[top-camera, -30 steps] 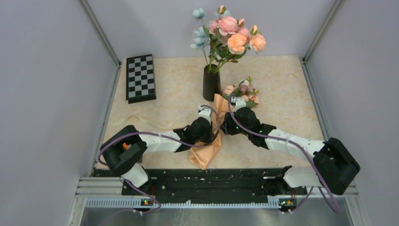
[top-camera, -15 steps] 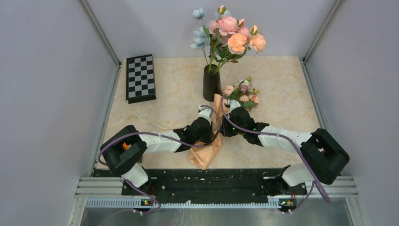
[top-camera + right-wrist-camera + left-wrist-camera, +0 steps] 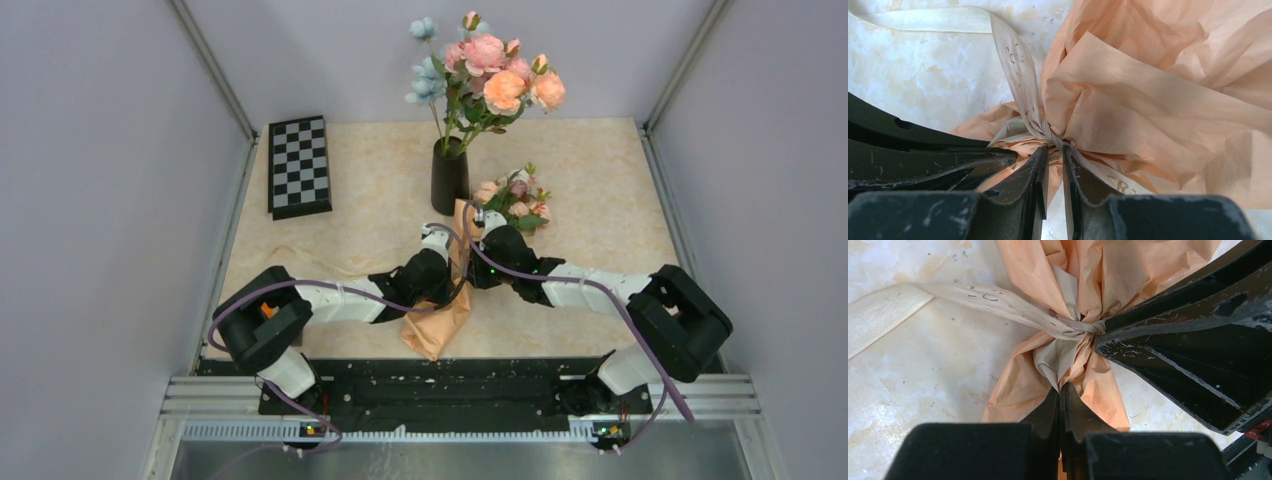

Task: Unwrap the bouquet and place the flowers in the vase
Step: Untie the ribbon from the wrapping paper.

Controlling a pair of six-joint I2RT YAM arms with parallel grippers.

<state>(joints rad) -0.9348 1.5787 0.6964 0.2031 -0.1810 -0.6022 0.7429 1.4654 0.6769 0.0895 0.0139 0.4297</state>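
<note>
1. Nearest you, the left gripper [image 3: 1060, 389] is clamped tight. Its scuffed black tips meet at the pinched waist of the bouquet [image 3: 437, 325]. You cannot tell whether a fold of paper is caught between them.
2. Facing it from the other side, the right gripper [image 3: 1054, 150] has its jaws a thin slit apart, tips at the knot of the ribbon [image 3: 998, 300]. Whether it has caught the knot cannot be told.
3. The bouquet lies flat on the table [image 3: 600, 190] between your two arms, pointed end toward you. Its wrapper is crinkled matte peach-orange paper, and a paler tan lining [image 3: 1055, 350] shows at the gathered waist.
4. The ribbon is a flat, woven cream band tied round that waist, its loose tail trailing left across the marble-patterned tabletop. Dark marks on it are too small to read.
5. The flowers [image 3: 515, 195], with cream, pink and mauve heads and green leaves, spill from the cone's mouth to the right.
6. Just beside that mouth stands the vase [image 3: 449, 180], slim, matte black and upright, holding a taller bunch [image 3: 495, 75] of pink, orange and pale blue.
7. Far left, well apart, a black-and-white chessboard [image 3: 298, 165] lies flat.
</note>
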